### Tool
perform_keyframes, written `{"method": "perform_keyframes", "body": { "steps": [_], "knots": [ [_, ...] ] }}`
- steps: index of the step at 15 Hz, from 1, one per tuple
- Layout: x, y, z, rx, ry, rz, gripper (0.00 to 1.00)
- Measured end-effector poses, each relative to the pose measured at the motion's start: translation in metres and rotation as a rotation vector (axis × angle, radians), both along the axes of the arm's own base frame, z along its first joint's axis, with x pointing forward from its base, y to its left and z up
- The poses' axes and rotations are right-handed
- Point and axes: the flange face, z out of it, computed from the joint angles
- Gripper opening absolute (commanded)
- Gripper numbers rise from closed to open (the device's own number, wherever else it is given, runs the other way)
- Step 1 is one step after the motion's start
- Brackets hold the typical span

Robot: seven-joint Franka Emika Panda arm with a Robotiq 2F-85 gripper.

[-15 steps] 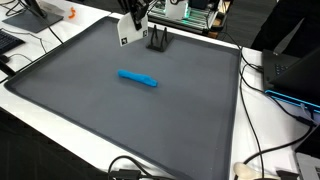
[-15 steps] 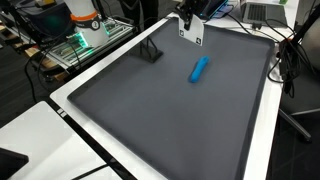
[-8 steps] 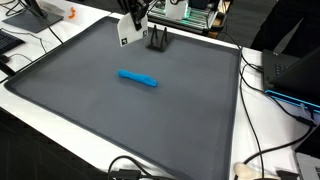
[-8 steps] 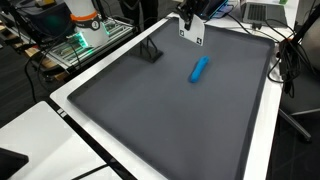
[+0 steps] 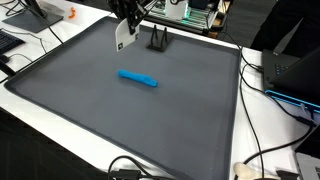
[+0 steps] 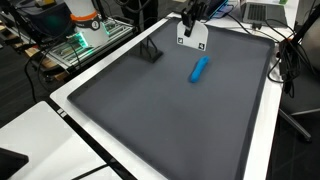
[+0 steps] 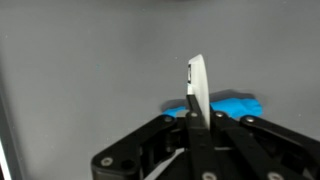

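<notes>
mat: a dark grey sheet is spread over a white table and is seen in all three views.
orange item: it is set at the far left of the table, off the mat. What it is cannot be told.
gripper: it is held above the far part of the mat in both exterior views. The jaws are pressed tight together on the top edge of the card.
card: a small white card is hung below the gripper, clear of the mat. A dark mark is borne on its face. In the wrist view it is seen edge-on and upright, pinched between the black fingers.
stand: a small black stand is set on the mat near the far edge. It is just beside the card in an exterior view and not touched by it.
blue bar: a short blue bar is laid flat on the mat, near the card and apart from the gripper. In the wrist view it is partly hidden behind the card.
cables: dark cables are strewn along the right side of the table, off the mat.
</notes>
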Motion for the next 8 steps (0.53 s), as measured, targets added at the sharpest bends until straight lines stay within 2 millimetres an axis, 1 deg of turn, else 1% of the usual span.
{"method": "perform_keyframes", "body": {
  "steps": [4, 8],
  "knots": [
    [0.013, 0.005, -0.014, -0.035, 0.002, 0.189, 0.01],
    [0.025, 0.013, -0.028, -0.029, 0.021, 0.305, 0.01]
  ]
}}
